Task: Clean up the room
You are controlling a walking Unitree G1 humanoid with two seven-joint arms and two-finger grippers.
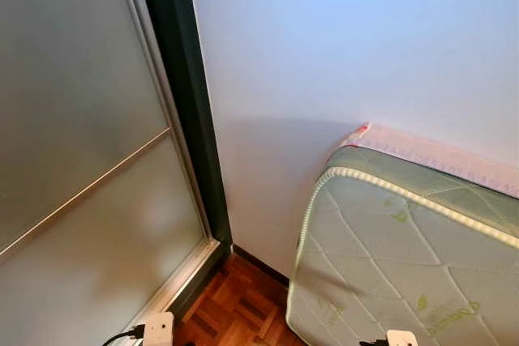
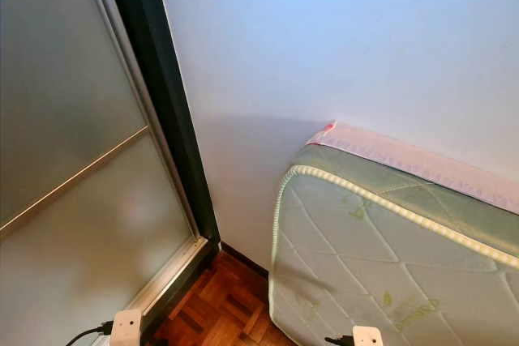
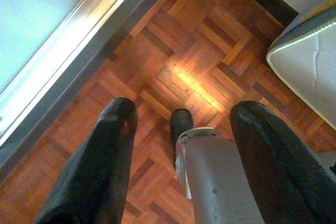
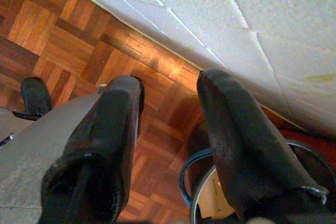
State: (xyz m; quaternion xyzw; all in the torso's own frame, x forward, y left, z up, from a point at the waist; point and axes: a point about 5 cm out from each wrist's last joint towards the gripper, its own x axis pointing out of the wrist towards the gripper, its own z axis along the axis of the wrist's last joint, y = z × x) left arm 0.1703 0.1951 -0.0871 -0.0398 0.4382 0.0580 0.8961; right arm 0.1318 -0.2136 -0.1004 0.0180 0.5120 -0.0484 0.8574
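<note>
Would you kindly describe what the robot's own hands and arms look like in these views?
Each hand has two long, thick black fingers with rounded, slightly scuffed tips: left hand, right hand. In the head view, small white blocks at the lower edge sit on each arm, the left one trailing a black cable.

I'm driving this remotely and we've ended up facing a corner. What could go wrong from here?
1. The mattress leans on edge against the wall; brushing it might tip it over.
2. The glass door stands close on the left; a turn could swing the left tool into it.
3. The right tool hangs open over a ring-shaped thing on the floor, which feet could catch.
</note>
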